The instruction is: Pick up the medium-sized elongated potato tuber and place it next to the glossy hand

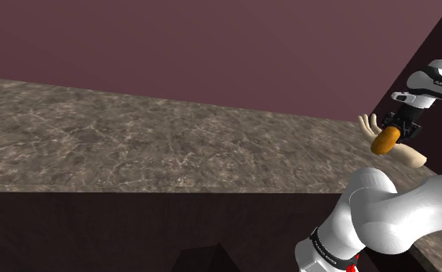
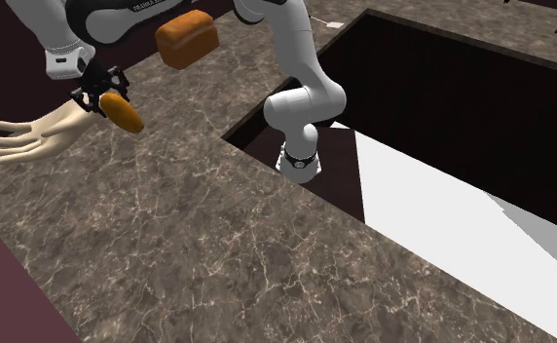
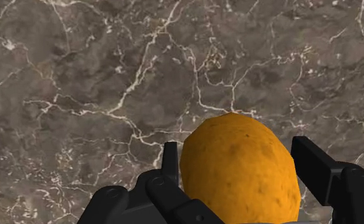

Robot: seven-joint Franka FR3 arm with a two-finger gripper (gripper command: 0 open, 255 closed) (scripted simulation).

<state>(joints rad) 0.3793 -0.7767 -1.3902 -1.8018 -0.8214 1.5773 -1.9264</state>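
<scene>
Pinched in gripper (image 3: 238, 156): potato (image 3: 239, 178), jaws spread just to its width, a finger on each side. Hanging clear above veined brown-grey countertop (image 3: 111, 83), close by the pale glossy hand (image 2: 28, 134), towards its wrist end. For a clean placement: come down straight & slow, aim for bare counter just beside the hand, not onto it; let go only once resting, since prob. prone to roll. Orange-brown skin w/ dark speckles, smooth, oblong. Farther back, bread loaf (image 2: 187, 41).
</scene>
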